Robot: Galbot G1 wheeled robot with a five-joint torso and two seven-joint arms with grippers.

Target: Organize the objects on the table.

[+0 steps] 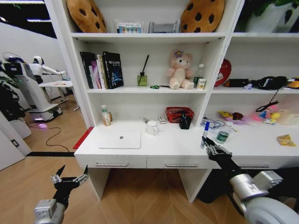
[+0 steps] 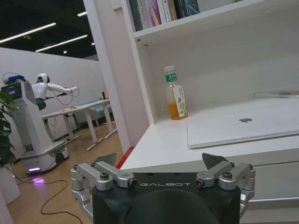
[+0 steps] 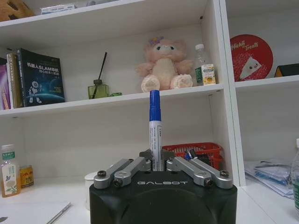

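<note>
The right gripper hangs over the front edge of the white desk, at about four o'clock from the closed silver laptop. Its fingers are clenched on a blue-capped marker, which stands upright between them. The left gripper hovers low at seven o'clock from the laptop, fingers spread wide and touching nothing.

Top shelf: two cookie cushions – one at each end.
Middle shelf: upright books, green reed diffuser, pink teddy bear seated, small drink bottle just beside it.
Back of lower level: red mesh basket, white mug, juice bottle – upright by the left wall.
Floor: light wood planks.
</note>
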